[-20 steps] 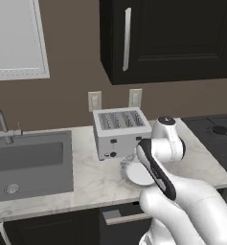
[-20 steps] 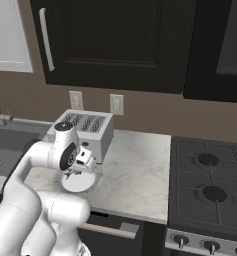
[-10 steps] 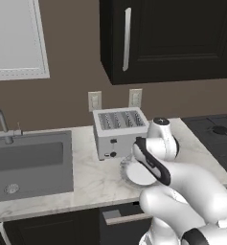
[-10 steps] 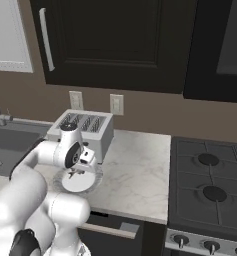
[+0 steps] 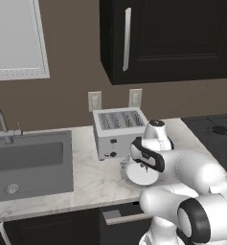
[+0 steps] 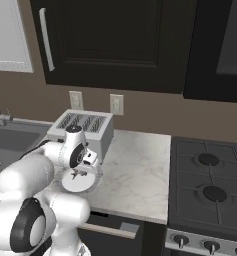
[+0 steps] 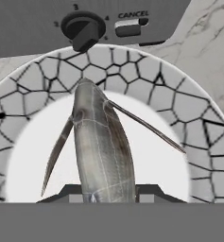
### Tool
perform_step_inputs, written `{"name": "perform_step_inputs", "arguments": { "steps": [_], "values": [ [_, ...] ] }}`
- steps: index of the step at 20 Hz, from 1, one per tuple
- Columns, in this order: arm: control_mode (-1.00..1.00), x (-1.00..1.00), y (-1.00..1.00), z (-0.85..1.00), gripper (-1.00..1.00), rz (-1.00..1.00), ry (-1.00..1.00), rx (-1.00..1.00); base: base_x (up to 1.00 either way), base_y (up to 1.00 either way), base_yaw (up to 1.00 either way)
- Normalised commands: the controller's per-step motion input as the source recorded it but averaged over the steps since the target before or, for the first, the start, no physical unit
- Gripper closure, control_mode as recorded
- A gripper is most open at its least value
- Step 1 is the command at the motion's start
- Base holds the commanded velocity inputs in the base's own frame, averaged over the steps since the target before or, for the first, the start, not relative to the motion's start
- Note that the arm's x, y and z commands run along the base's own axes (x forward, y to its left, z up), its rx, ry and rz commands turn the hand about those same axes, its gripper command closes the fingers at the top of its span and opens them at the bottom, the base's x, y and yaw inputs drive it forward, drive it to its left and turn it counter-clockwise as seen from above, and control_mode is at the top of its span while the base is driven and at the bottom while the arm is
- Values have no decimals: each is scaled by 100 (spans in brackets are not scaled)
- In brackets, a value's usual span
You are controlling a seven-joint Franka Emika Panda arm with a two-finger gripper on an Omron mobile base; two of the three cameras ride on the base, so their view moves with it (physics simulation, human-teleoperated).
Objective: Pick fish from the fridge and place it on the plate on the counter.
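My gripper [image 7: 107, 191] is shut on the fish [image 7: 101, 146], a slender silvery-grey body with thin fins. It points away from the hand, just above the middle of the plate [image 7: 189, 113]. The round white plate [image 5: 144, 178] with a cracked-pattern grey rim lies on the marbled counter [image 5: 93, 184], right in front of the toaster. From the base views the gripper [image 5: 143, 165] [image 6: 83, 170] hangs low over the plate [image 6: 76, 183], and the fish is partly visible just below the fingers. I cannot tell whether the fish touches the plate. The fridge is out of view.
A silver toaster [image 5: 117, 130] [image 6: 84, 126] stands close behind the plate, its knob [image 7: 82, 29] just past the rim. A grey sink [image 5: 28, 162] lies to the left, a black stovetop [image 6: 210, 182] to the right. Dark wall cabinets [image 5: 167, 38] hang above.
The hand has drifted slightly left over the plate and the arm's elbow has swung forward. The fish stays gripped.
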Motion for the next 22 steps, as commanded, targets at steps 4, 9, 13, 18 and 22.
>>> {"name": "perform_step_inputs", "arguments": {
  "steps": [4,9,13,18,22],
  "values": [
    [-100,9,0,-35,100,0,0,0,0,0,0],
    [-100,3,0,-26,100,0,0,0,0,0,0],
    [-100,0,1,-6,-100,0,0,0,0,0,0],
    [-100,0,0,0,-100,0,0,0,0,0,0],
    [-100,0,0,0,-100,0,0,0,0,0,0]
  ]
}}
